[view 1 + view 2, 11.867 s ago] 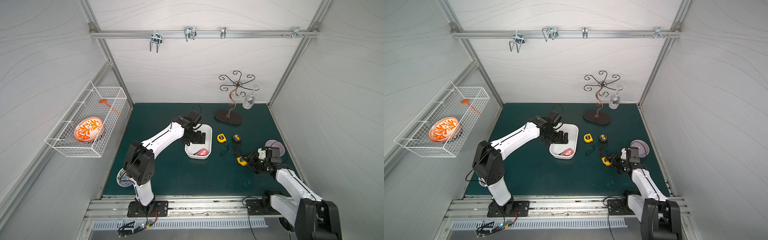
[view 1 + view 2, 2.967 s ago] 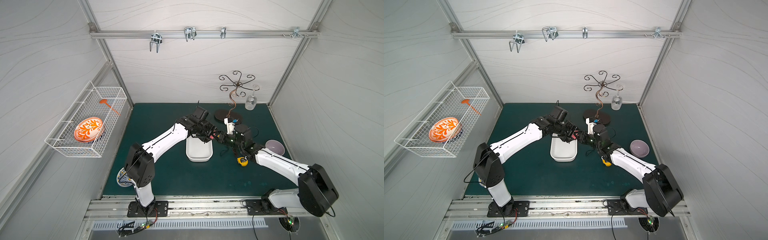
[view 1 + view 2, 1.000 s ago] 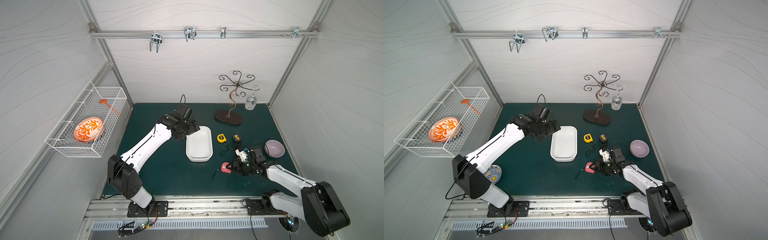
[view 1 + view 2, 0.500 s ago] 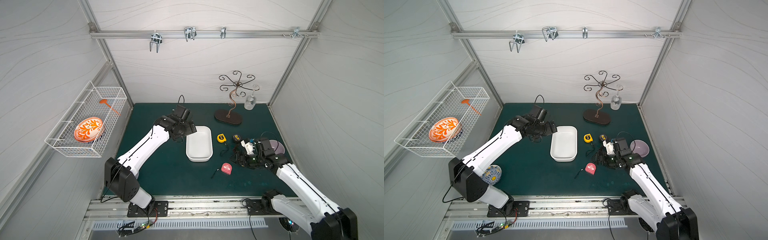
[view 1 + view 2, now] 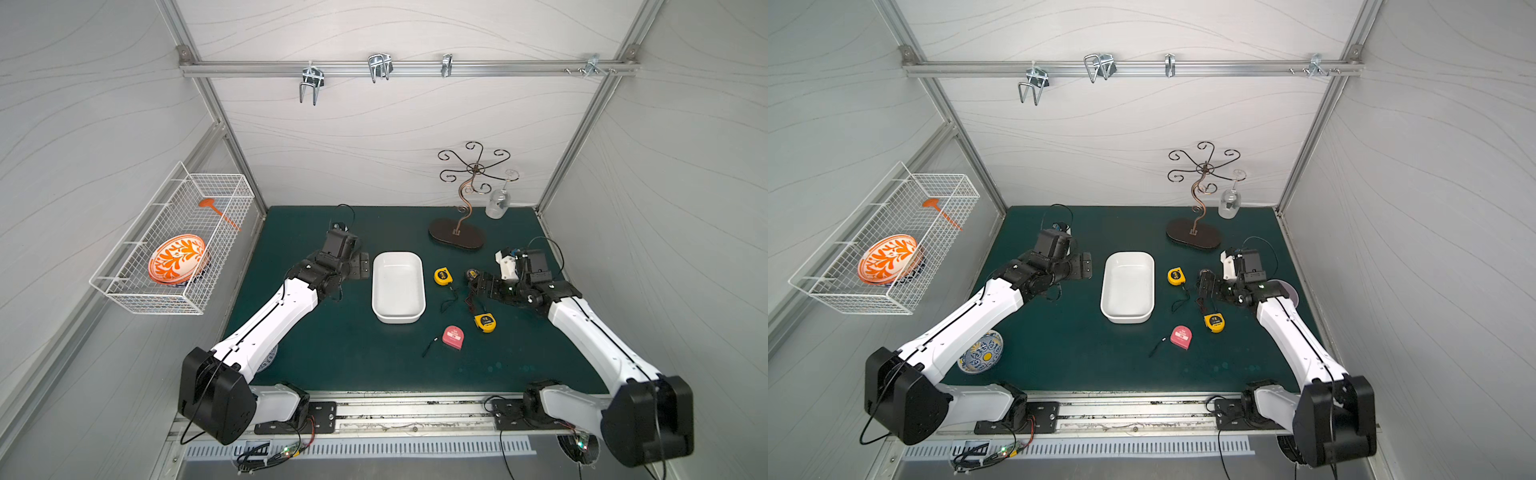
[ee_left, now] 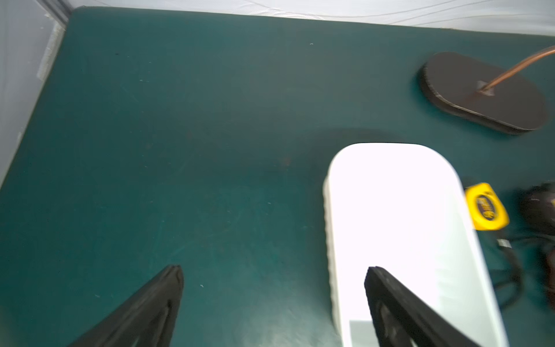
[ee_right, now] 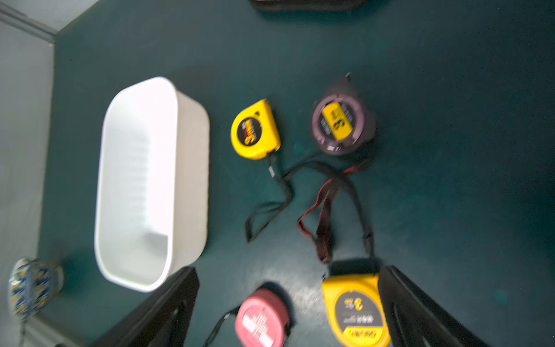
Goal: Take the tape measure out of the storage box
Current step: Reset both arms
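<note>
Top views: storage box (image 5: 397,319) seemingly empty (glare); pink tape measure (image 5: 453,336) rests at its 5 o'clock. Your left gripper (image 6: 273,268) and right gripper (image 7: 289,270) gape empty; withdraw clear of straps (image 7: 327,192).

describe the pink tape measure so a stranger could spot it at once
Find the white box in the middle of the green mat. Off its near corner on the right arm's side, nearest the robot's base, lies the pink tape. It is the only pink one; the yellow tape beside it and the rest are yellow or dark.
</note>
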Robot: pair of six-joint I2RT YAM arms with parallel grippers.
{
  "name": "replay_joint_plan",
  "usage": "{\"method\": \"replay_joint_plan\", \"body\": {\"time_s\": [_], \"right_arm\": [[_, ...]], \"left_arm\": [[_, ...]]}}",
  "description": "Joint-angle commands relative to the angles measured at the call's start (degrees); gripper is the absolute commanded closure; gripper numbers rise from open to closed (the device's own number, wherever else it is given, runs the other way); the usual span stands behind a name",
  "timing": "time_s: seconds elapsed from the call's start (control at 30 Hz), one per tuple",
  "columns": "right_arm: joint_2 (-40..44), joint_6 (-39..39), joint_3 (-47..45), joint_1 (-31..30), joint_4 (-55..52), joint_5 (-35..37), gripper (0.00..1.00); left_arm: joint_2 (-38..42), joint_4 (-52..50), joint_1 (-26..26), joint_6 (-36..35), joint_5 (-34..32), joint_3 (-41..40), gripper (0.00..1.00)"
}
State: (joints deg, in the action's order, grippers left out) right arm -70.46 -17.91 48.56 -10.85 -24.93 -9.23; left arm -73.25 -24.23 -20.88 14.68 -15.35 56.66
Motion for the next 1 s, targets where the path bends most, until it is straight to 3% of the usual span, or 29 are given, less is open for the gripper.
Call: {"method": "replay_joint_plan", "body": {"time_s": [0.0, 0.27, 0.4, 0.5, 0.67, 0.9, 0.97], "right_arm": [[-2.8, 2.5, 1.1, 2.7, 8.4, 7.9, 0.01], [-9.7, 11.1, -6.4, 3.6, 29.5, 21.3, 0.01], [-12.3, 13.1, -12.6, 3.9, 41.7, 22.2, 0.01], [-12.8, 16.6, -19.8, 3.3, 57.4, 21.2, 0.01], [-15.1, 17.8, -23.7, 3.7, 67.9, 19.2, 0.01], [-18.8, 19.3, -27.7, 2.8, 78.1, 18.6, 0.01], [-18.8, 18.2, -27.2, 2.8, 77.0, 20.6, 0.01]], "left_arm": [[3.9, 13.1, 3.9, -6.4, 1.6, -5.7, 0.01], [10.3, 30.6, 12.0, -12.6, 4.7, -22.3, 0.01], [8.6, 39.7, 14.1, -15.2, 3.9, -28.2, 0.01], [6.2, 46.4, 15.7, -16.5, 3.7, -31.4, 0.01], [-1.9, 63.5, 19.6, -15.8, 8.8, -35.0, 0.01], [-15.8, 75.7, 21.6, -15.0, 13.6, -34.1, 0.01], [-14.9, 73.9, 21.7, -14.8, 13.7, -33.9, 0.01]]}}
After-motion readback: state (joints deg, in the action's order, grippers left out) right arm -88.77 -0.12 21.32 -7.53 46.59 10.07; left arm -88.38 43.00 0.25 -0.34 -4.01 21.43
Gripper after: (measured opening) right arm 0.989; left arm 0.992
